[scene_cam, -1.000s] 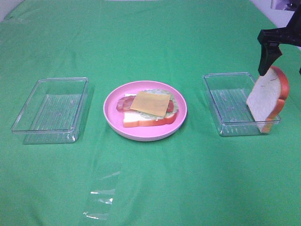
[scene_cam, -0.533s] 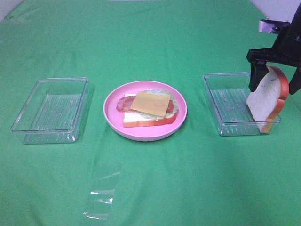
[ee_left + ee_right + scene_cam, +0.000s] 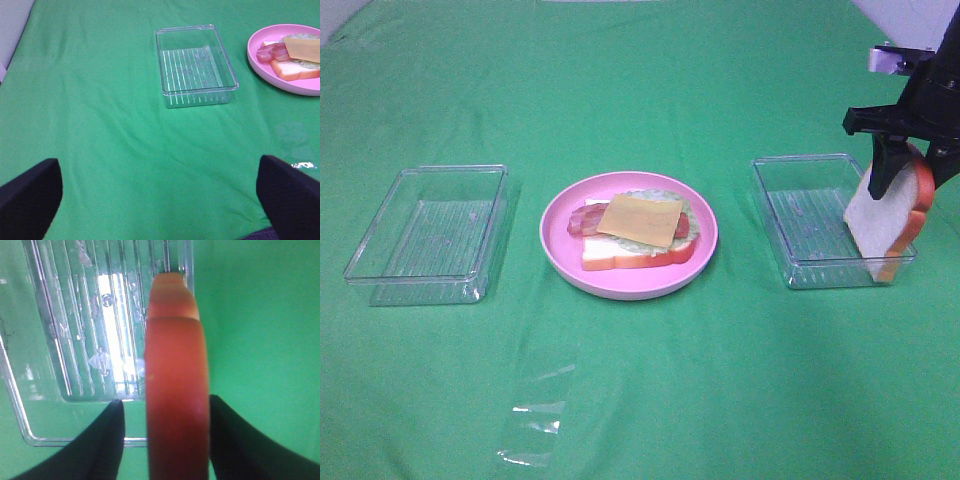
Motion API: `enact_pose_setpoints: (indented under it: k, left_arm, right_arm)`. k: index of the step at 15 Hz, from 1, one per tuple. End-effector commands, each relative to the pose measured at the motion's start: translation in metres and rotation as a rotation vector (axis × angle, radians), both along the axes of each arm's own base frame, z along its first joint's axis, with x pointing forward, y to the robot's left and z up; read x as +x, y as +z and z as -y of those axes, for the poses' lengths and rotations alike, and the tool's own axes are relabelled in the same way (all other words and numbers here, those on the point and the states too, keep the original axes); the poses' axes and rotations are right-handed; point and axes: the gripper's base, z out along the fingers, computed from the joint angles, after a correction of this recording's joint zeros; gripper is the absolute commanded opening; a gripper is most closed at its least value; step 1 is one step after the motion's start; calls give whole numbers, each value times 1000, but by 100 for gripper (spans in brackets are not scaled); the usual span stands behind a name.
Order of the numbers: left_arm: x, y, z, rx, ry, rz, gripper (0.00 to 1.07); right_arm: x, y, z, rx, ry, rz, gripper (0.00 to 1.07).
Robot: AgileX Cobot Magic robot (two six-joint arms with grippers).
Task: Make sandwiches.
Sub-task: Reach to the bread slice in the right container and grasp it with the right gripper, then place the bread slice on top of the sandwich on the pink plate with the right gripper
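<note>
An open-faced sandwich stack point(image 3: 638, 230) lies on the round pink plate point(image 3: 560, 250): one white slice, lettuce, bacon, and a yellow cheese square on top. It also shows in the left wrist view point(image 3: 299, 52). A second bread slice point(image 3: 880, 220) stands on edge, leaning on the right tray's far-right rim. My right gripper point(image 3: 910, 185) straddles the top of that slice. In the right wrist view its fingers point(image 3: 112, 440) flank the orange-red crust point(image 3: 176, 390); one touches it and a thin gap shows beside the other. My left gripper point(image 3: 160, 200) is open and empty over bare cloth.
A clear tray point(image 3: 430, 232) sits left of the plate, also in the left wrist view point(image 3: 195, 65). Another clear tray point(image 3: 800, 215) sits right of the plate, under the leaning slice point(image 3: 75, 340). A crumpled clear film point(image 3: 535, 420) lies on the green cloth near the front.
My right gripper came down from above the leaning slice to straddle its top, and its fingers then narrowed around it. The slice and the plate stack have not moved.
</note>
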Motion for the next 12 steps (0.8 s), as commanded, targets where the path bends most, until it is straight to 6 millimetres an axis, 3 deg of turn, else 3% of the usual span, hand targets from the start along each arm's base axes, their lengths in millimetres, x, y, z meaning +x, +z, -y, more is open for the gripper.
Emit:
enact_pose_setpoints:
  k: [1, 4, 7, 12]
  left_arm:
    - [-2, 1, 0, -5, -1, 32, 98]
    - [-2, 1, 0, -5, -1, 32, 98]
    - [-2, 1, 0, -5, -1, 32, 98]
    - [-2, 1, 0, -5, -1, 32, 98]
  right_arm:
    - [0, -1, -1, 10, -10, -7, 48]
    - [0, -1, -2, 21, -15, -7, 43]
    - [-1, -1, -2, 21, -26, -22, 0]
    - [-3, 4, -2, 22, -50, -30, 0]
